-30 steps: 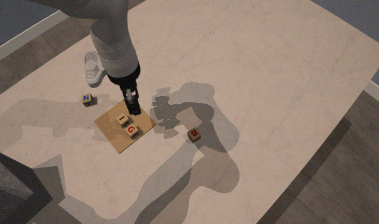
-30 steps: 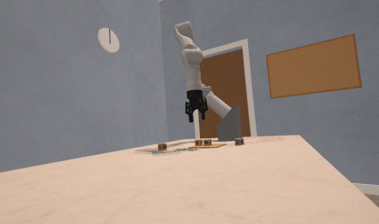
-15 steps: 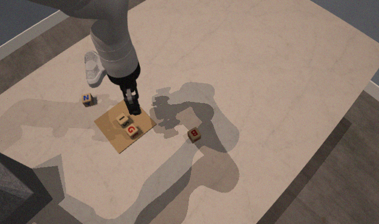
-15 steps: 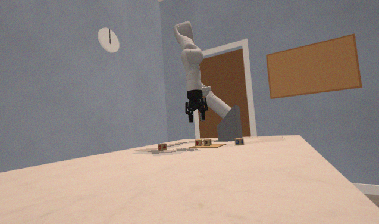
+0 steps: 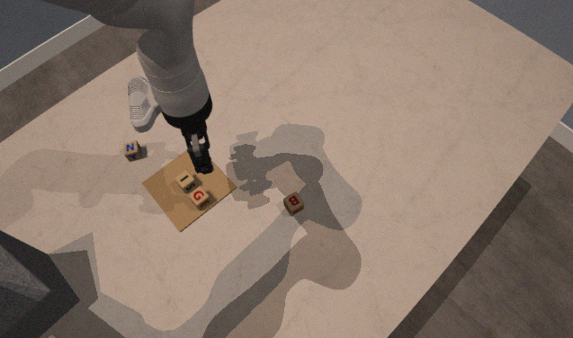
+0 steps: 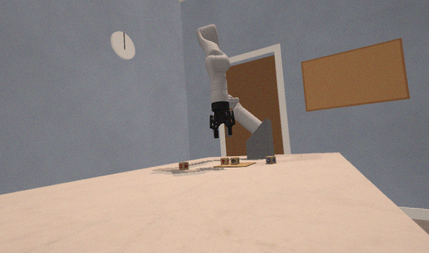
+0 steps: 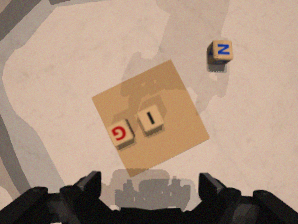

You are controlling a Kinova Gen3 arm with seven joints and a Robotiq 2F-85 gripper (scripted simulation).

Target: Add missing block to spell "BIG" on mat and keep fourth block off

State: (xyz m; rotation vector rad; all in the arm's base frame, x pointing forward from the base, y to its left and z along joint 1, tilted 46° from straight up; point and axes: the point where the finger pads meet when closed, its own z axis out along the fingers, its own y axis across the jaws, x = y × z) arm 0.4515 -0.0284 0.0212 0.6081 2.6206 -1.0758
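My gripper (image 5: 204, 171) (image 6: 223, 135) (image 7: 150, 183) is open and empty, high above the mat's far side. The tan mat (image 5: 172, 213) (image 6: 248, 164) (image 7: 185, 127) lies flat. On it sit the block with black I on top (image 5: 185, 180) (image 6: 234, 161) (image 7: 150, 119) and, close beside it, the block with red G on top (image 5: 199, 197) (image 6: 224, 161) (image 7: 120, 133), near the mat's right edge for the reader. The block with dark red B on top (image 5: 293, 203) (image 6: 183, 165) lies off the mat, beyond G's side; its letter is turned differently from G. It is outside the wrist view.
The fourth block, blue N on top (image 5: 131, 149) (image 6: 271, 160) (image 7: 221, 51), sits on the table (image 5: 390, 112) (image 6: 225, 208) off the mat's left side. The grey robot base (image 5: 22, 274) (image 6: 260, 145) stands on the near side. Arm shadows cross the table around B.
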